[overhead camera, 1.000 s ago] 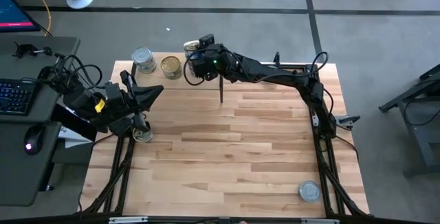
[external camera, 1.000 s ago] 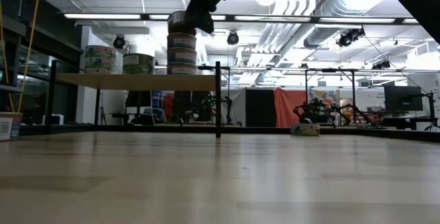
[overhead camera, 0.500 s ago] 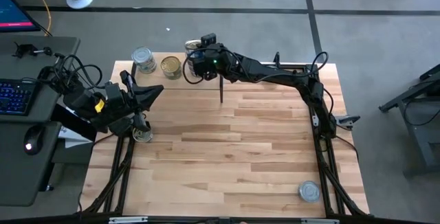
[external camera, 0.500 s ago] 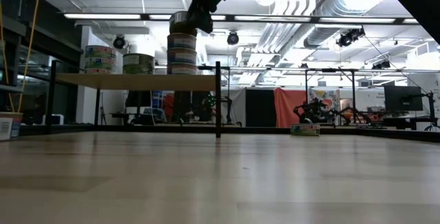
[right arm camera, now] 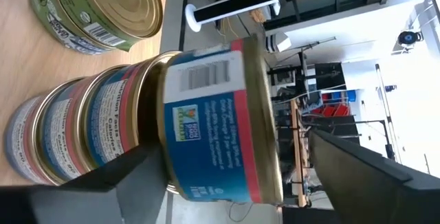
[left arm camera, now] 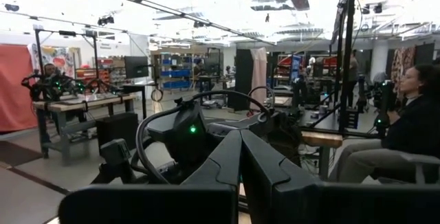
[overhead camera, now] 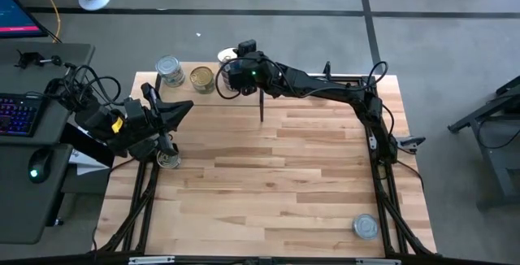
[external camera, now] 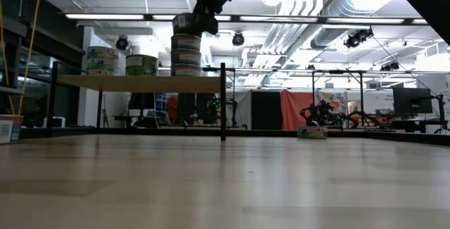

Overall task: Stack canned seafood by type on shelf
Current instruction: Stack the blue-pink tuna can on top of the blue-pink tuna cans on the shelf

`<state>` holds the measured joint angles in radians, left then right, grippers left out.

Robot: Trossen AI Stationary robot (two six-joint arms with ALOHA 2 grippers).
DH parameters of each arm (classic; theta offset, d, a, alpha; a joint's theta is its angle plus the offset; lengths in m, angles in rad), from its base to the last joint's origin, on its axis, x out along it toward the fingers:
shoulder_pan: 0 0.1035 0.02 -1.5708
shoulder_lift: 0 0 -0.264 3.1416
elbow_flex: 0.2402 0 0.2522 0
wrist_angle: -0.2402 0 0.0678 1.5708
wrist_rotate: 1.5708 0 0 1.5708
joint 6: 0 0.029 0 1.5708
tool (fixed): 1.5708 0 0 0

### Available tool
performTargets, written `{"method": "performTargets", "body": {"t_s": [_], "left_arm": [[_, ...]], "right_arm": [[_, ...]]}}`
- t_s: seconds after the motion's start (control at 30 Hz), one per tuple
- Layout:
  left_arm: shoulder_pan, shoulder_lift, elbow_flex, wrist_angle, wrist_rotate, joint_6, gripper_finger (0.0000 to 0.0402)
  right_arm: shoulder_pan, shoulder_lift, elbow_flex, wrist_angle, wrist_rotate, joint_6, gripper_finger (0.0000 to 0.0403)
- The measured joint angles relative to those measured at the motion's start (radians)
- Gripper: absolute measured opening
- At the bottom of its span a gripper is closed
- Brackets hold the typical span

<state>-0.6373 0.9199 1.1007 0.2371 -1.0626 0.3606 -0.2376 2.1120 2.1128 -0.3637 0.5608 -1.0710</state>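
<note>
1. High view: plank-patterned table (overhead camera: 284, 184) across most of the picture, one dark arm reaching in from either side.
2. Shelf (external camera: 140, 83) at the far left part of the table: light-wood board raised on thin black uprights, level in the low view.
3. Right arm stretched across the far edge of the table to the shelf's right end. Right gripper (right arm camera: 230, 148) poised at the top of the tall stack there, fingers spread wide on either side of the top tin, not clamped on it; a clear gap shows on one side.
4. Left arm parked at the table's left edge. Left gripper (left arm camera: 240, 141) pointing level across the table, fingers pressed together, nothing between them.
5. Tall stack (external camera: 186, 57) of blue-white tins on the shelf, three below and a fourth on top.
6. Top tin (right arm camera: 206, 114) – blue label with a barcode, gold rim – sitting slightly askew on the one beneath.
7. Further left on the shelf: a greenish gold-topped tin (overhead camera: 201, 79) and a silver-topped pile (overhead camera: 170, 70).
8. Off the shelf: one silver-topped tin (overhead camera: 366, 227) near the table's front right corner, another tin (overhead camera: 168, 160) on the table beside the left arm.
</note>
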Motion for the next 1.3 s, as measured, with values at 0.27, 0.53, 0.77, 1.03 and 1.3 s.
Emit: {"method": "performTargets", "body": {"t_s": [0.27, 0.53, 0.77, 1.03, 1.3], "left_arm": [[0.0, 0.0, 0.0, 0.0, 0.0, 0.001, 0.0], [0.0, 0.0, 0.0, 0.0, 0.001, 0.001, 0.0], [0.0, 0.0, 0.0, 0.0, 0.001, 0.001, 0.0], [0.0, 0.0, 0.0, 0.0, 0.001, 0.001, 0.0], [0.0, 0.0, 0.0, 0.0, 0.001, 0.001, 0.0]], "right_arm": [[0.011, 0.001, 0.07, -0.073, -0.021, 0.1, 0.034], [0.001, 0.001, 0.163, -0.231, -0.067, 0.214, 0.0341], [0.002, 0.0, 0.166, -0.306, -0.112, 0.267, 0.0341], [0.002, 0.0, 0.166, -0.259, -0.135, 0.313, 0.0341], [-0.011, 0.0, 0.166, -0.24, -0.132, 0.319, 0.0341]]}}
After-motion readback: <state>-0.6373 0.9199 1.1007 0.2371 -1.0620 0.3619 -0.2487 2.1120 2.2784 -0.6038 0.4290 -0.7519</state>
